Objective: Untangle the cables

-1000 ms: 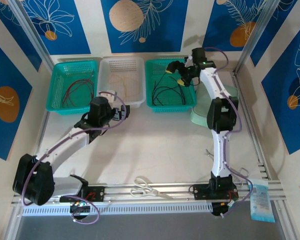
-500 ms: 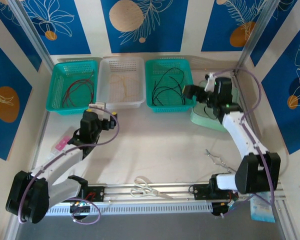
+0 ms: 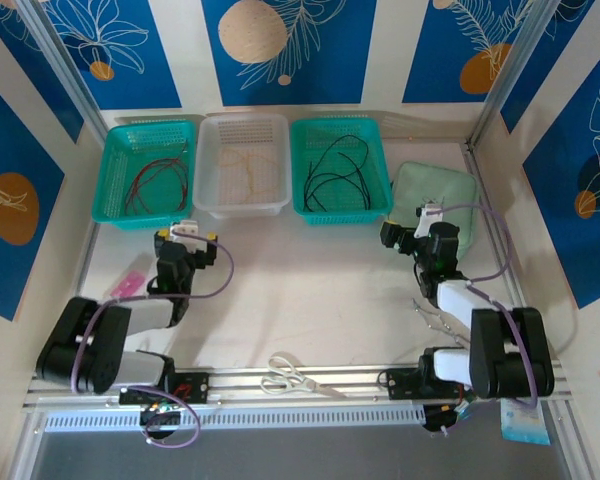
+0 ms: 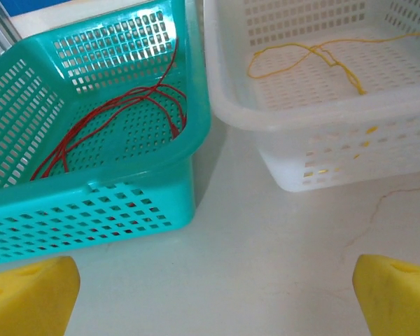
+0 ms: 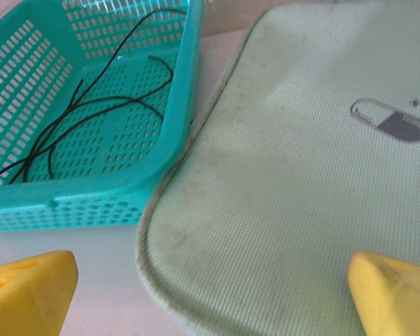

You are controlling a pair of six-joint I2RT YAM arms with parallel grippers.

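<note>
Nearest me, by the metal rail at the desk's front edge, lie white-handled scissors (image 3: 298,376). Metal tongs (image 3: 432,318) sit just beside the folded right arm, and a small pink packet (image 3: 128,287) lies near the left arm. Between the arms, open white desk (image 3: 300,290) runs up to the baskets.

The left tool (image 4: 210,301) sits low over the desk, its yellow foam fingertips (image 4: 28,294) spread wide with nothing between them. It faces the narrow gap between the left teal perforated plastic basket (image 4: 91,203) and the white perforated plastic basket (image 4: 322,119). Their near corners stand just apart.

Thin red cables (image 4: 119,112) lie loose inside the teal basket, and a thin yellowish-tan cable (image 4: 308,52) lies on the white one's floor.

The right tool (image 5: 210,301) is equally wide open and empty. It faces the seam where the right teal perforated basket (image 5: 161,161) stands just beside the rounded edge of a pale green fabric pouch (image 5: 301,175). I cannot tell whether they touch.

Thin black cables (image 5: 91,105) curl inside that basket. All three baskets stand side by side near the far wall.
</note>
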